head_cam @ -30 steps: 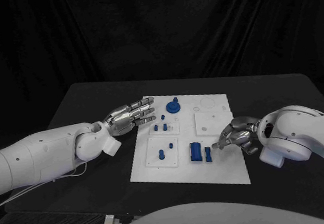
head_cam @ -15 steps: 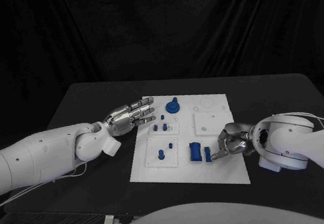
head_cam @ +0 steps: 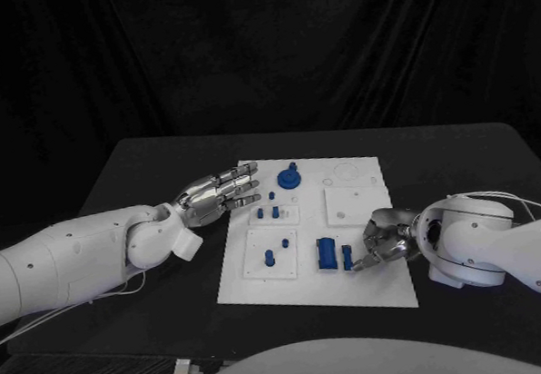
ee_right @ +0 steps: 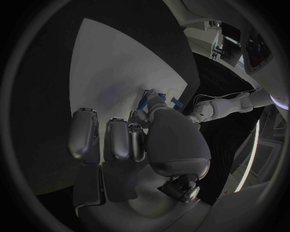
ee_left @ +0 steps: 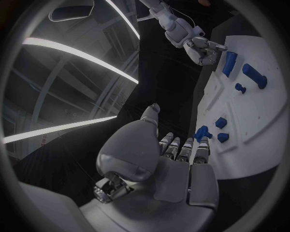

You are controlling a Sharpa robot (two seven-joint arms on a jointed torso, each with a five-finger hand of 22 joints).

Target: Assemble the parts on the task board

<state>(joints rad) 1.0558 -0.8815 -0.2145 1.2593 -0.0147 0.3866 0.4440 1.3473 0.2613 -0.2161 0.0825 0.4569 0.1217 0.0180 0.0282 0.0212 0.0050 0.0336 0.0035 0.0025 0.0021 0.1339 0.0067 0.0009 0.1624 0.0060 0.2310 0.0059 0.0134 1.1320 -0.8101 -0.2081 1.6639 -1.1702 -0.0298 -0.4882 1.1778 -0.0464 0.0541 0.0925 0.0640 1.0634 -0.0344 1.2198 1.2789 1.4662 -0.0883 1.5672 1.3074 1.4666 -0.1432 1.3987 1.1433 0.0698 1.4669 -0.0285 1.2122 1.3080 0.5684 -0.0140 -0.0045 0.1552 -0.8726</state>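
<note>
The white task board [head_cam: 367,278] lies in the middle of the black table. Standing on it are a round blue part [head_cam: 290,178], small blue pegs [head_cam: 268,212], two more pegs [head_cam: 271,258], a blue block [head_cam: 325,252] and a narrow blue piece [head_cam: 347,257]. My right hand [head_cam: 385,242] is low at the board's right side, its fingertips at the narrow blue piece [ee_right: 143,102]; thumb and a finger flank it, and whether they pinch it is unclear. My left hand [head_cam: 219,195] lies flat with straight fingers at the board's left edge, holding nothing. The left wrist view shows the right hand [ee_left: 202,47] beside the narrow piece [ee_left: 229,63].
Bare black table [head_cam: 150,173] surrounds the board, with dark curtain behind. A small pale object [head_cam: 184,372] lies off the table's near left corner. A white square inset takes up part of the board's right half.
My right hand has moved left over the board's right edge, bringing its fingertips up to the narrow blue piece. The left hand and the parts have stayed put.
</note>
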